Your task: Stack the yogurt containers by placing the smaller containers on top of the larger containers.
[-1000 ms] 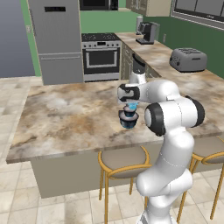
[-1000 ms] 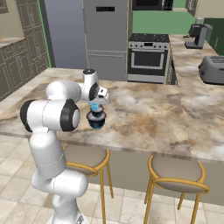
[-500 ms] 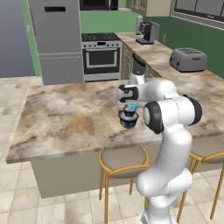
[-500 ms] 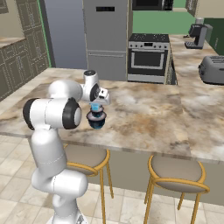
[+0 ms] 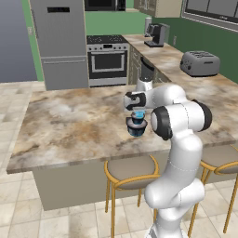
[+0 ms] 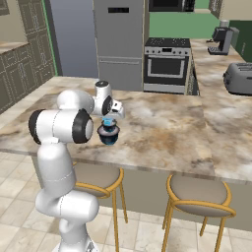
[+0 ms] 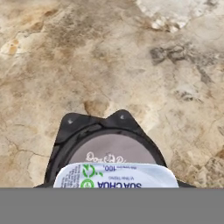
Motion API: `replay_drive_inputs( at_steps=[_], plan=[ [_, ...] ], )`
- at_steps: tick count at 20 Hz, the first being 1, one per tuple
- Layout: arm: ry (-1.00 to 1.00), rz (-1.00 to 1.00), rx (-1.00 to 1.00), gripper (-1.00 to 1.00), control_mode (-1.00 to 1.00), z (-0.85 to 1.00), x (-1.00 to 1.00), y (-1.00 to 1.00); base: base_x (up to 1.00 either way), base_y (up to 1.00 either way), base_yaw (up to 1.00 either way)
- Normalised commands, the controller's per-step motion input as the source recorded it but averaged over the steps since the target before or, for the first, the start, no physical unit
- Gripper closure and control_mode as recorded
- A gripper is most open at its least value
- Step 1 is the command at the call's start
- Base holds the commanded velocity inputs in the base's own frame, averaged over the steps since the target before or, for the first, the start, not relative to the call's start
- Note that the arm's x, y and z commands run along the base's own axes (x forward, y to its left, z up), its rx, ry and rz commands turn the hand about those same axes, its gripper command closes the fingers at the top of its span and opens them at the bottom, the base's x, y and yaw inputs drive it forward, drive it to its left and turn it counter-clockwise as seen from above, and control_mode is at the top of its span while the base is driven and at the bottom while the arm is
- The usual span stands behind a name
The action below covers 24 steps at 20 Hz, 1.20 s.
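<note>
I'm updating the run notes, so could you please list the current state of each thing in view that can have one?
light-blue cup: upright, on top of the stack, held by the end effector.
end effector: shut on the light-blue cup, pointing down.
dark-blue tub: upright on the island counter, beneath the cup, lid on.
oven: door closed.
fridge: doors closed.

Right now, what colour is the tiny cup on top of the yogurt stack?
Light blue; the tiny cup shows best in the left base view.
</note>
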Motion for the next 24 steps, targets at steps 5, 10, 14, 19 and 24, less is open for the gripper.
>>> replay_drive_inputs(
  at_steps=[5,10,14,19,24],
  plan=[
    [0.00,0.00,0.00,1.00,-1.00,-0.08,0.08,0.00,0.00,0.00,0.00],
    [0.00,0.00,0.00,1.00,-1.00,-0.07,0.13,0.00,0.00,0.00,0.00],
    [0.00,0.00,0.00,-1.00,-1.00,-0.07,0.02,0.00,0.00,0.00,0.00],
    [0.00,0.00,0.00,-1.00,-1.00,-0.05,0.00,0.00,0.00,0.00,0.00],
    [0.00,0.00,0.00,-1.00,-1.00,-0.02,0.00,0.00,0.00,0.00,0.00]
  ],
)
